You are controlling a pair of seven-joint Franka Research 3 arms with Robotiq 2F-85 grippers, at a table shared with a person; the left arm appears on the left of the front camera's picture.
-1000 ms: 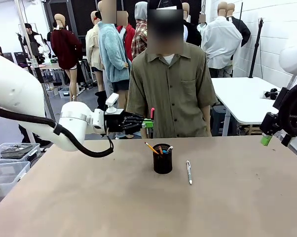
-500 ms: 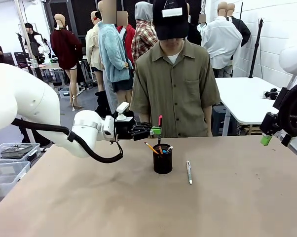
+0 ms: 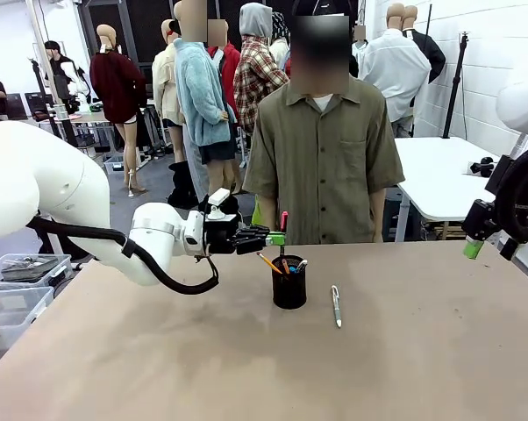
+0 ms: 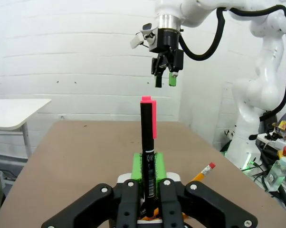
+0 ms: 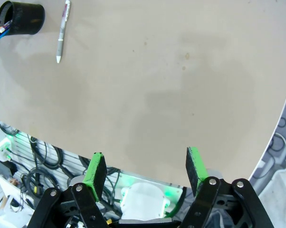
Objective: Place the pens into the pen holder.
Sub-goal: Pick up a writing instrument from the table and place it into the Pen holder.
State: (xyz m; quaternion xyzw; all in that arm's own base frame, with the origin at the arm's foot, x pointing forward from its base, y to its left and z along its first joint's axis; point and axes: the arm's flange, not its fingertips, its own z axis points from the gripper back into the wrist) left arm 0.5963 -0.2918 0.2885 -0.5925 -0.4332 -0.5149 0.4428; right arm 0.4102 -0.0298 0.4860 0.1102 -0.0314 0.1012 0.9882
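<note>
- Now my left gripper (image 4: 147, 169) pinches the black pen (image 4: 147, 135), pink-capped and upright, over the pen holder (image 3: 288, 286) at frame centre.
- Its barcode label (image 4: 149, 183) is too small to read.
- My right gripper (image 5: 145, 171) stands spread.
- A silver pen (image 3: 336, 306) lies right of the holder.

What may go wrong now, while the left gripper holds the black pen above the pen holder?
1. The black pen, upright in the left gripper, hangs over the left side of the pen holder, close to the leaning yellow pencil. If released here, it might strike the pencil or the rim and fall outside.
2. The gripper sits low, so descending further might knock the holder over.
</note>
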